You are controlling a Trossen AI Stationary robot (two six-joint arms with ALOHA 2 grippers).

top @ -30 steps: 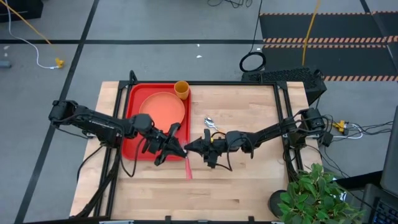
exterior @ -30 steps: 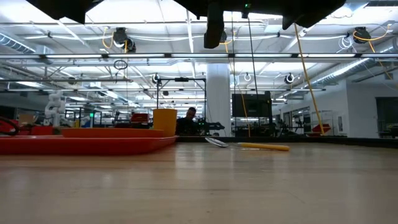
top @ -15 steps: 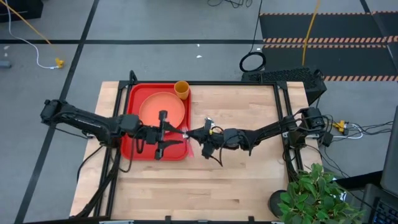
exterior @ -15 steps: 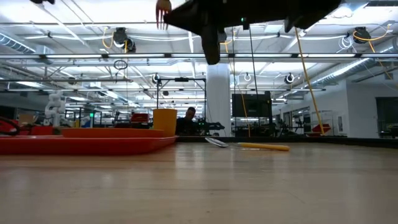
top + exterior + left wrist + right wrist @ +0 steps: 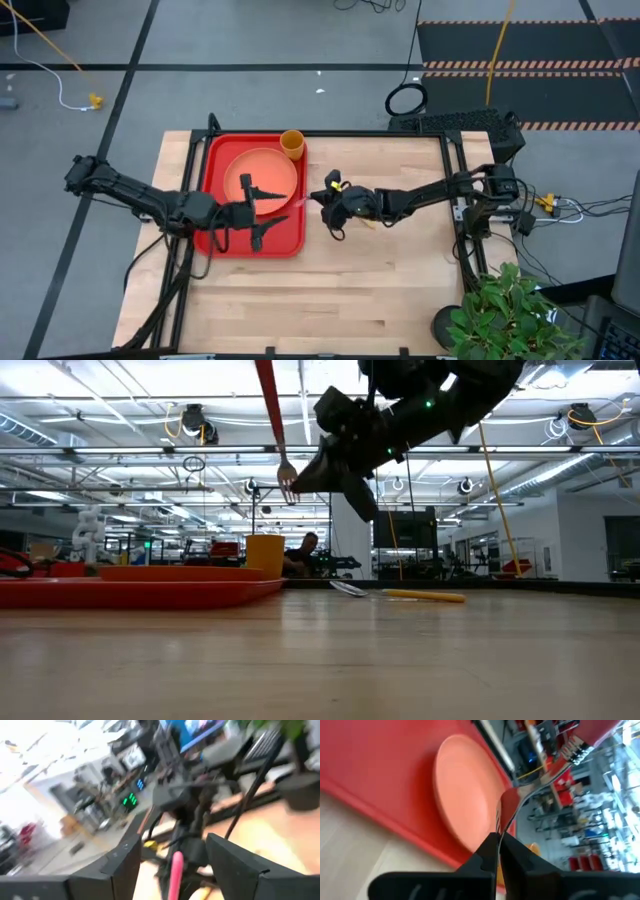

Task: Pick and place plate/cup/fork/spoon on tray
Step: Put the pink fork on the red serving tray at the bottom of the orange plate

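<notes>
Right arm reaches in low across the bench (image 5: 380, 270), and its right claw (image 5: 331, 203) sits just off the tray's (image 5: 215, 150) right rim, pinched on the fork (image 5: 272, 420). In the low view the fork hangs in the air, long axis near upright, tines down, and the handle top is cut off. Left arm stretches over the tray, left claw (image 5: 255, 210) spread wide above the plate (image 5: 262, 170). Left wrist view is a smear. The cup (image 5: 292, 143) stands at the tray's far right corner, and the spoon (image 5: 400, 594) lies flat on the bench.
</notes>
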